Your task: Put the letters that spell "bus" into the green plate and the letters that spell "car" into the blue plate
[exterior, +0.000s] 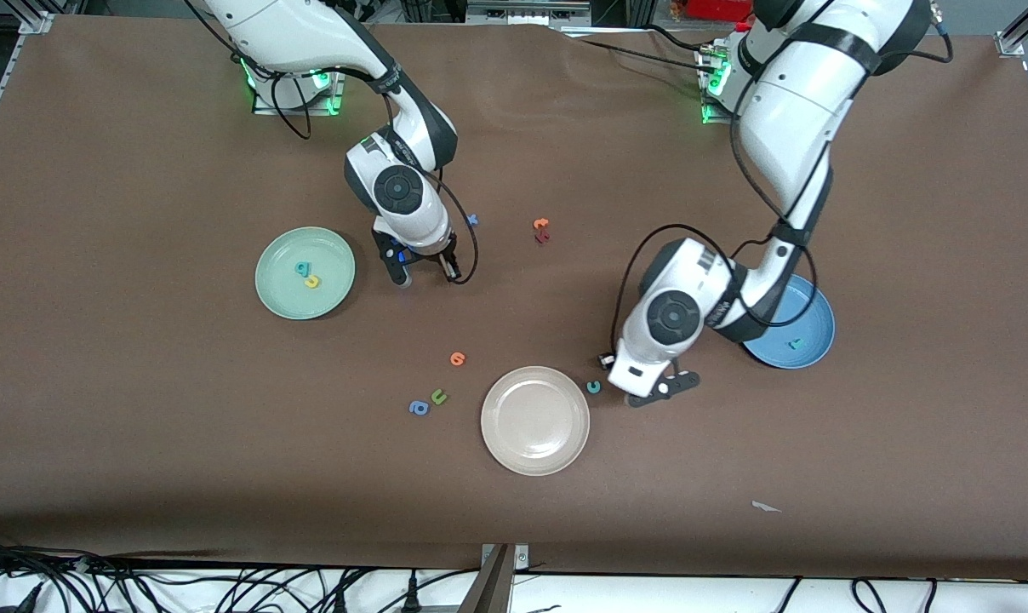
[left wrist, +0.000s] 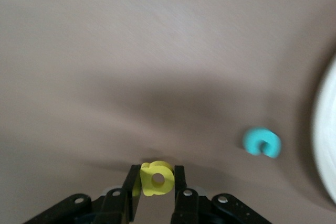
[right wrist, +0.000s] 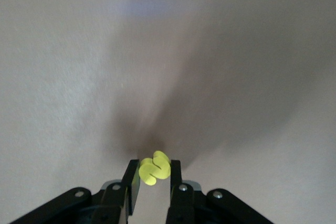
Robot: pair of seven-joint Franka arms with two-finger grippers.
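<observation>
My left gripper (exterior: 636, 380) hangs over the table between the cream plate and the blue plate (exterior: 812, 340), shut on the yellow "a" (left wrist: 156, 178). The teal "c" (exterior: 593, 386) (left wrist: 261, 142) lies on the table close by. A teal "r" (exterior: 793, 344) lies in the blue plate. My right gripper (exterior: 425, 266) is over the table beside the green plate (exterior: 276, 294), shut on the yellow "s" (right wrist: 155, 168). The teal "b" (exterior: 302, 268) and yellow "u" (exterior: 312, 281) lie in the green plate.
A cream-white plate (exterior: 535, 455) sits nearer the camera, its rim (left wrist: 325, 140) beside the teal "c". Loose letters lie about: orange (exterior: 457, 358), olive "u" (exterior: 438, 396), blue "a" (exterior: 419, 408), orange (exterior: 540, 224) over dark red (exterior: 541, 238), and small blue (exterior: 472, 219).
</observation>
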